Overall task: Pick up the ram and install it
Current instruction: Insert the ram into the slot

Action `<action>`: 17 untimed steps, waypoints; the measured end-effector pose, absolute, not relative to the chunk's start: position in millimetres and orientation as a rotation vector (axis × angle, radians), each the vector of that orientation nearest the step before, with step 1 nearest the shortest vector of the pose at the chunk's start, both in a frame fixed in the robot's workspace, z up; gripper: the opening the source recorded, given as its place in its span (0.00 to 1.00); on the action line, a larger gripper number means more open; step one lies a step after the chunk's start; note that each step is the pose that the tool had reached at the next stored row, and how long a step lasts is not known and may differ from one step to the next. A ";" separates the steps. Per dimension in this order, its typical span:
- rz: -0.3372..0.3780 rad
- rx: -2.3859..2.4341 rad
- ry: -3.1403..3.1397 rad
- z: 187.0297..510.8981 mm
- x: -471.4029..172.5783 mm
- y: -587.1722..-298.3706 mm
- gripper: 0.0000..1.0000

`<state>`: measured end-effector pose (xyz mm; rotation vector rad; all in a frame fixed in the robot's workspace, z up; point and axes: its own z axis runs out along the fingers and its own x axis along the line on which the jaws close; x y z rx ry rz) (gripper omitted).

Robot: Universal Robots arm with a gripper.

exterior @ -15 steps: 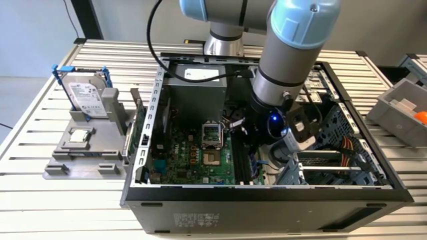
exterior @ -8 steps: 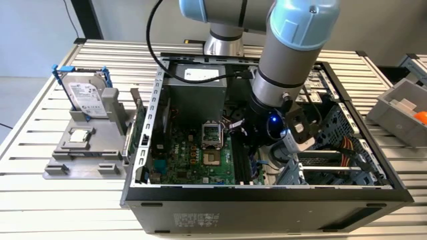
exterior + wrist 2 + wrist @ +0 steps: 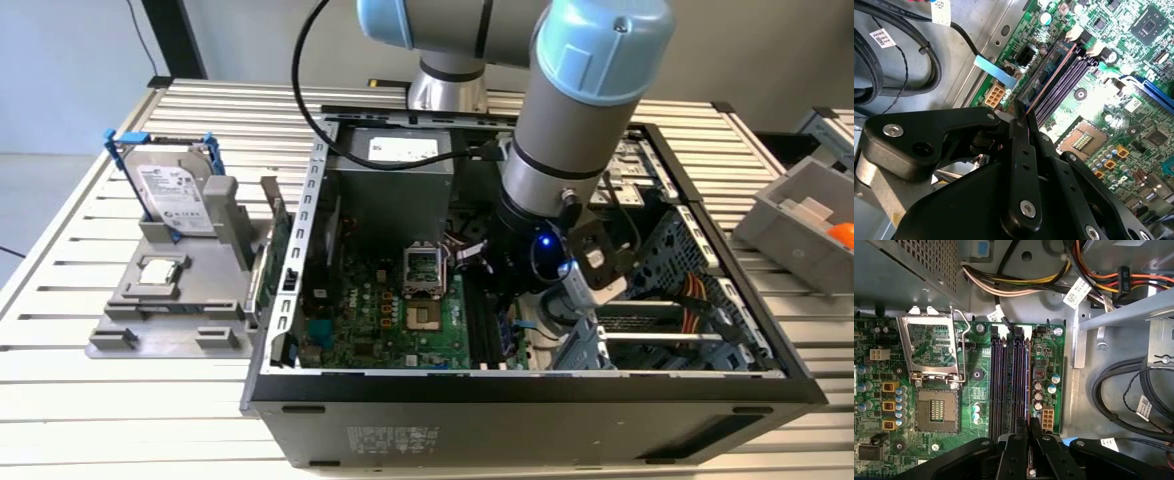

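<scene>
Reaching down into the open computer case [image 3: 534, 385], the arm has its gripper [image 3: 534, 300] low over the motherboard [image 3: 400, 320], toward the exterior view's right of the open CPU socket [image 3: 422, 270].

Gripper [image 3: 1023, 117] fingers are pinched narrow on the ram [image 3: 1051, 75]. In the second wrist view the stick shows edge-on as a thin strip running from between the fingertips [image 3: 1019, 112] out along the row of dark memory slots [image 3: 1064, 82]. It sits right at the outermost slot, on the side nearest the case wall; can't tell whether it's seated or just above.

First wrist view: gripper [image 3: 1026, 427] comes in at the end of the slots [image 3: 1009, 380], with the ram's [image 3: 1027, 385] edge lined up along the slot nearest the capacitors [image 3: 1039, 390]. The other slots look empty. Socket cover [image 3: 931, 347] is flipped up, bare socket [image 3: 936, 410] beside it. Cable bundle [image 3: 1019, 285] runs past the far end of the slots.

Outside the case, on the exterior view's left: grey holder [image 3: 174, 300] on the slatted table [image 3: 80, 400], with a hard drive [image 3: 174, 195] standing upright in a blue frame and a small square CPU chip [image 3: 158, 270] lying flat nearer the camera. Grey bin [image 3: 801, 215] at the exterior view's right edge.
</scene>
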<state>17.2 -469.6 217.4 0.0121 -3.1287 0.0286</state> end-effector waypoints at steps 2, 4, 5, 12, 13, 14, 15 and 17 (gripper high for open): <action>0.029 0.007 -3.129 217.2 17.2 -469.2 0.00; 0.029 0.004 -3.129 217.1 17.2 -468.8 0.00; 0.029 0.003 -3.129 217.2 17.2 -468.5 0.00; 0.029 0.001 -3.129 217.1 17.1 -468.2 0.00; 0.029 0.001 -3.129 217.1 17.1 -468.2 0.00; 0.029 0.001 -3.129 217.1 17.0 -468.2 0.00; 0.029 0.001 -3.129 217.1 17.0 -468.2 0.00; 0.029 0.000 -3.130 217.1 16.1 -468.2 0.00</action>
